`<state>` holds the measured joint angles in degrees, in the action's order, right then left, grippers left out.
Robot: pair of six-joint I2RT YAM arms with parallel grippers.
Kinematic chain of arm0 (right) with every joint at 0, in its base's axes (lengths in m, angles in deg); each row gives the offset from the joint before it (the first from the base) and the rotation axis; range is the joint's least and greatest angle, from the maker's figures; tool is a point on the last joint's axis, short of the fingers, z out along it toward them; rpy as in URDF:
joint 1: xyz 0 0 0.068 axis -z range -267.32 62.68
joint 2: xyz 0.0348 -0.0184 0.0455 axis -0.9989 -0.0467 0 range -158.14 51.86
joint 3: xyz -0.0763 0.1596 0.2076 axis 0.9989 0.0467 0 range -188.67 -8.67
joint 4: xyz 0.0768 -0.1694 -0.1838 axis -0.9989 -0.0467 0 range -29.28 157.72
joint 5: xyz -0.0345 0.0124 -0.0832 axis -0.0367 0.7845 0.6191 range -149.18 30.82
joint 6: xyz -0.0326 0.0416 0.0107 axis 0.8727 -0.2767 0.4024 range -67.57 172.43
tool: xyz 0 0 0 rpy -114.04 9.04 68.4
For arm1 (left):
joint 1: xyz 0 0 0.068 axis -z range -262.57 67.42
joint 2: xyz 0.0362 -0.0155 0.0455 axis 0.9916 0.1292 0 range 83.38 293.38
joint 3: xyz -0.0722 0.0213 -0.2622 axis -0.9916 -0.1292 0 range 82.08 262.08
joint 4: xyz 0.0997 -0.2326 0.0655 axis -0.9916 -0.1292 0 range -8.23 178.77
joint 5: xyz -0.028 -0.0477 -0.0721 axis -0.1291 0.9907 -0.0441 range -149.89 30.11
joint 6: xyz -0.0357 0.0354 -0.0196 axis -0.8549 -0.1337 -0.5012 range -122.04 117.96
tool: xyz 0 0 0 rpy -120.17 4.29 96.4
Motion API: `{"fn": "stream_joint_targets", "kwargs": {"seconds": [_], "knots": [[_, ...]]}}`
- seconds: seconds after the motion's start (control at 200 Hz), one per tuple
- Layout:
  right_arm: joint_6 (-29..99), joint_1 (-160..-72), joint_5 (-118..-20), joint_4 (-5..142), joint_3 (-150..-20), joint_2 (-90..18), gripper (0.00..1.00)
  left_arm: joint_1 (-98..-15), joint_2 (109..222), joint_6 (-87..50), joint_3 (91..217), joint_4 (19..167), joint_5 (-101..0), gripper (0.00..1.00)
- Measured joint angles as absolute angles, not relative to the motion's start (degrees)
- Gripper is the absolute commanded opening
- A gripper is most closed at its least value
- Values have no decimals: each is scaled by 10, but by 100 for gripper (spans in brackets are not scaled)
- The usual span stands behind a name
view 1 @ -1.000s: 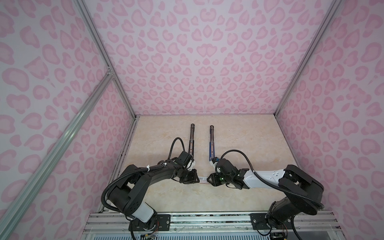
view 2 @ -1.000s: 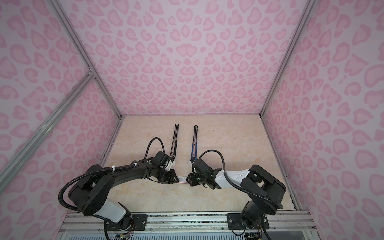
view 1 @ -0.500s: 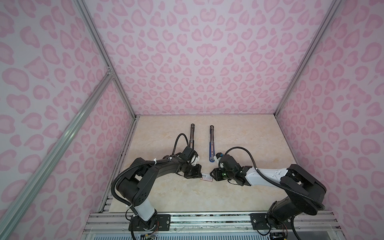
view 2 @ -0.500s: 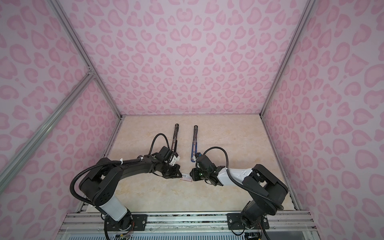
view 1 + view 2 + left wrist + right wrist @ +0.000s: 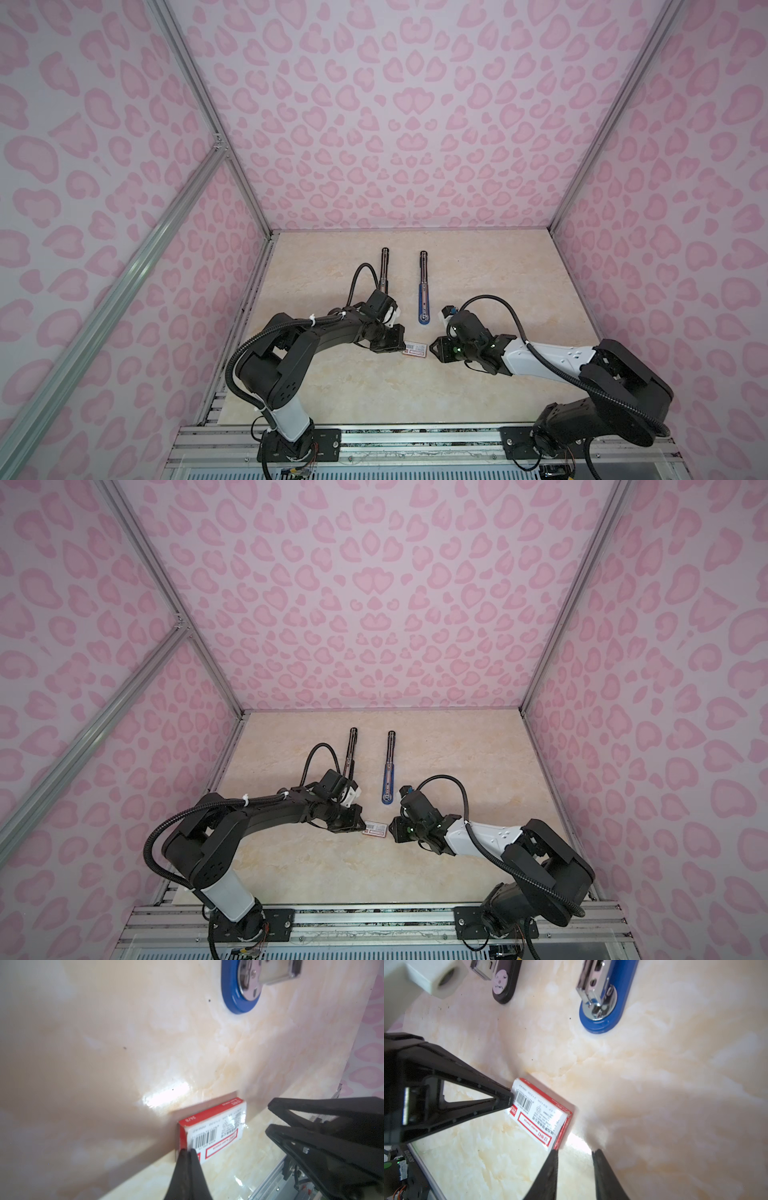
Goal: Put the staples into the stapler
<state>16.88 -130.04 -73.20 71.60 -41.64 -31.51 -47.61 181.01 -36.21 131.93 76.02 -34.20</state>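
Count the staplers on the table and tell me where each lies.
2. A black stapler lies at the back left, its near end behind the left arm. A blue stapler lies just right of it, parallel, beyond the box. None seems hidden.

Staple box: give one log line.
staple box: on table | left gripper: shut at barcode end | right gripper: open at other end
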Motion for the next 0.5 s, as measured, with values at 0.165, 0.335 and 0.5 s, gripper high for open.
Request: {"fn": "stream_joint_targets", "kwargs": {"seconds": [0.165,0.335,0.5], "knots": [[160,-1309,-732,717,-428,-336,39,-481,1810,-368,1319,763,-349,3],[155,-1320,-732,722,-447,-361,37,-480,1809,-370,1319,765,-349,3],[149,-1322,-729,723,-457,-374,33,-480,1809,-372,1317,766,-348,3]]}}
